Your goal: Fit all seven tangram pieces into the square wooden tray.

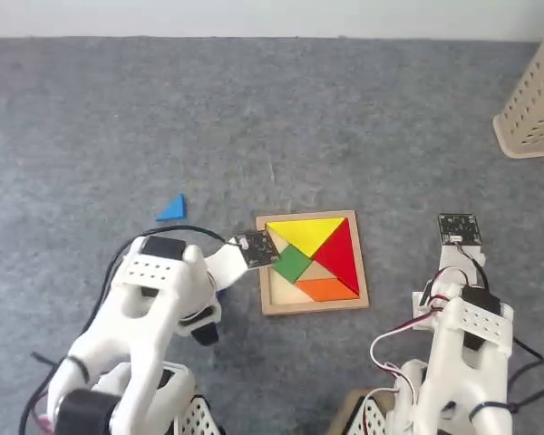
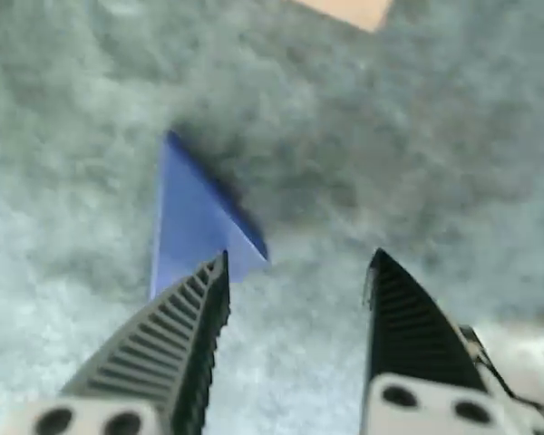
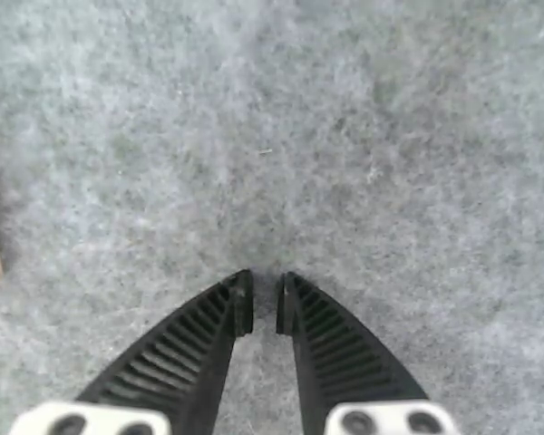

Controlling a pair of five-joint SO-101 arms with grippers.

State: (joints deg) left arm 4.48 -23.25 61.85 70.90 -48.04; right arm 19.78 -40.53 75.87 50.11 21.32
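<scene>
Blue triangle (image 2: 195, 217) points its narrow tip away from left tool (image 2: 299, 258).

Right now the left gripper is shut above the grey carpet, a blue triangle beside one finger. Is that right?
No: the left gripper is open, not shut, as the left wrist view shows. It is above the grey carpet, the blue triangle beside one finger.

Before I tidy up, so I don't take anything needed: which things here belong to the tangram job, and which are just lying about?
Belongs to the job: square wooden tray; in it yellow piece, red piece, green piece, orange piece; far blue triangle on the carpet; near blue triangle before the open left gripper.
Lying about: perforated beige basket, far from the tray.
</scene>
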